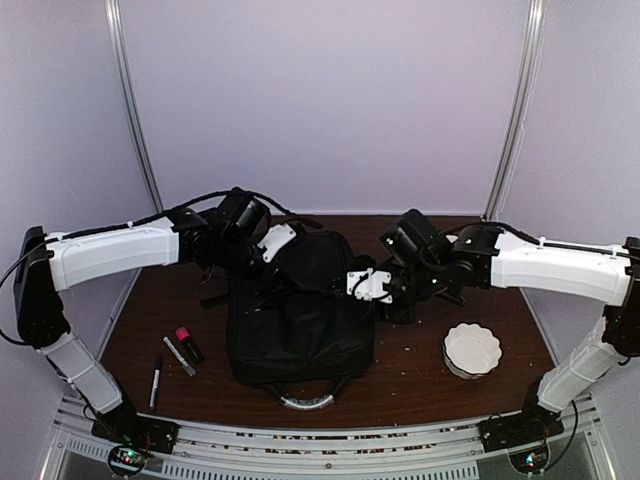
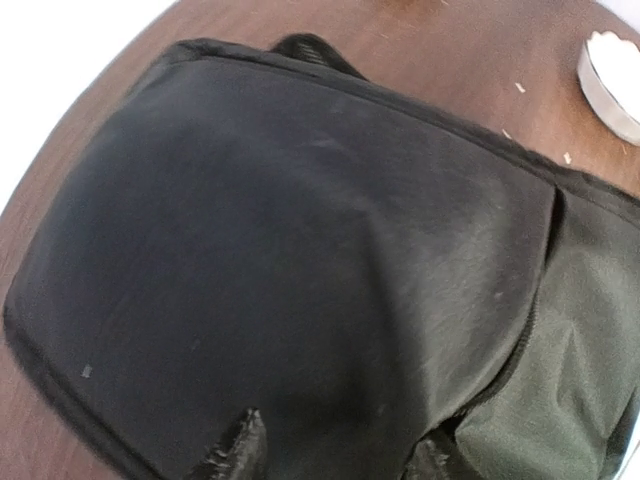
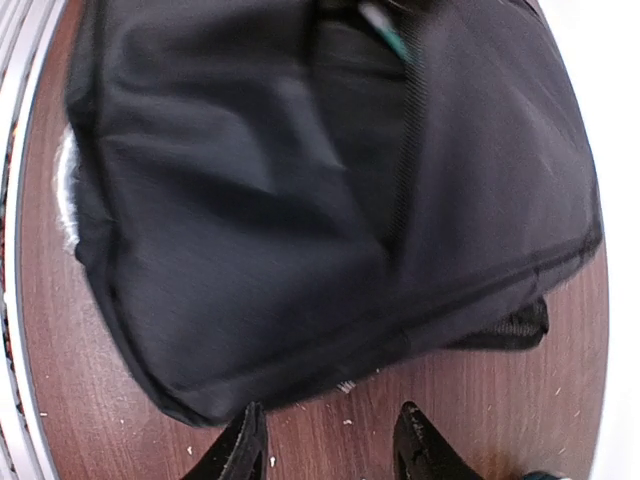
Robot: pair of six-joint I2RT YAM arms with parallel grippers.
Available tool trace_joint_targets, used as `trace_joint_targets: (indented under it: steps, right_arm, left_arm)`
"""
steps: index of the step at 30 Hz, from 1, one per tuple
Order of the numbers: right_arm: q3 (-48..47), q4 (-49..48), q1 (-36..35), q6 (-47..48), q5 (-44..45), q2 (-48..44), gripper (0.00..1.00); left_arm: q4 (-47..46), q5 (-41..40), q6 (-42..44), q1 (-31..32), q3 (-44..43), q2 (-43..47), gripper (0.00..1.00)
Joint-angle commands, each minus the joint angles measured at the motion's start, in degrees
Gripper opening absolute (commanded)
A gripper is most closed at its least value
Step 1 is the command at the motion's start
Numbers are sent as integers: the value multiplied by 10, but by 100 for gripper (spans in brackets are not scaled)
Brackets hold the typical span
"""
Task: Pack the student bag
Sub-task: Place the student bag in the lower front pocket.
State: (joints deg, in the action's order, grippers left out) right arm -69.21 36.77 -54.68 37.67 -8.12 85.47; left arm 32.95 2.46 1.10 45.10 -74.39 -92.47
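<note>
Student bag [image 1: 300, 320] lies flat at the centre of the top view on the table [image 1: 420, 360], its grey handle [image 1: 305, 402] toward the bottom edge. Expect it to be soft, floppy and probably light, so it may sag and bunch. You would do best to pinch a seam or zipper edge, not flat cloth. Your left gripper [image 2: 335, 455] hovers over the fabric with its jaws apart, holding nothing. Your right gripper [image 3: 325, 440] is likewise parted and empty, over bare wood just beside the bag's edge.
</note>
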Motion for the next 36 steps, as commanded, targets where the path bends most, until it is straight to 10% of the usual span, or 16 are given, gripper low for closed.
trace_joint_targets:
  steps: [1,11,19,25,36]
  right_arm:
    - [-9,2,71,-74,-113,-28,44]
    - [10,-40,144,-121,-147,-38,46]
    - [17,-43,147,-125,-152,-21,46]
    - [24,-48,147,-120,-140,-19,46]
    - [27,-48,148,-120,-133,-19,46]
  left_arm:
    - [-55,-131,-42,-12,25,100,63]
    - [-56,-225,-147,-78,100,126,98]
    - [-62,-207,-248,-176,154,126,97]
    - [-94,-107,-269,-261,180,92,76]
    - [-148,12,-244,-260,77,-60,67]
